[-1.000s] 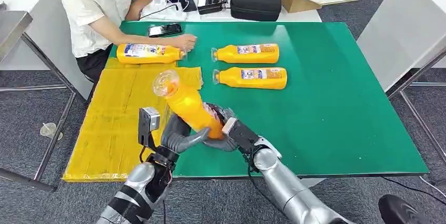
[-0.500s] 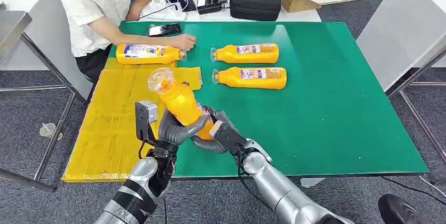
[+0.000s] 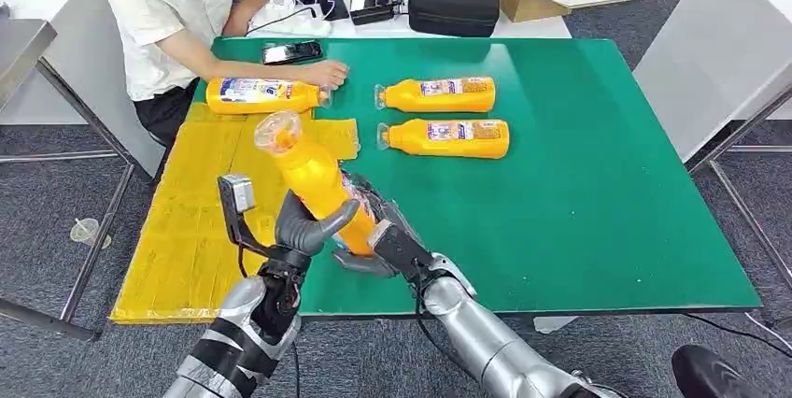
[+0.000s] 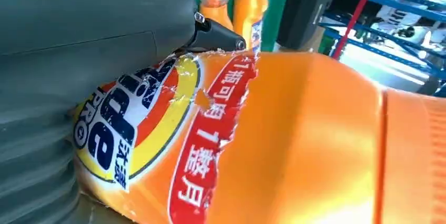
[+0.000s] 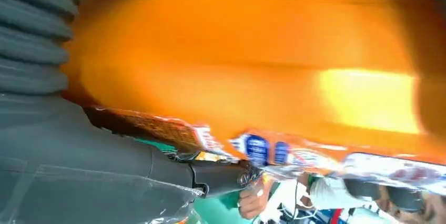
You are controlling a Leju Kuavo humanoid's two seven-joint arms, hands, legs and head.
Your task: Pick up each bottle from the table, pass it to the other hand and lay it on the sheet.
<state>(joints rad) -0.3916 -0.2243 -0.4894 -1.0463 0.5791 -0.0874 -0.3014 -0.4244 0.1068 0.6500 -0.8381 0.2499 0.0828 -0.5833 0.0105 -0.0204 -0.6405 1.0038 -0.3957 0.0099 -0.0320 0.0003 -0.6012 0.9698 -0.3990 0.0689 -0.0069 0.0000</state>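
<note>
Tall orange plastic bottle (image 3: 316,185) held tilted, cap up, over the green worktop (image 3: 579,202) edge beside the yellow sheet (image 3: 201,220), left hand (image 3: 304,230) fingers wrapping its lower body, right hand fingers open around its lower end, likely mid-handover.

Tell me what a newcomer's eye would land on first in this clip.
The orange bottle raised at the table's near edge, gripped low by the left robot hand, with the right robot hand open around its lower end. Then the yellow sheet at the table's left, one bottle at its far end in front of a person's forearm.
</note>
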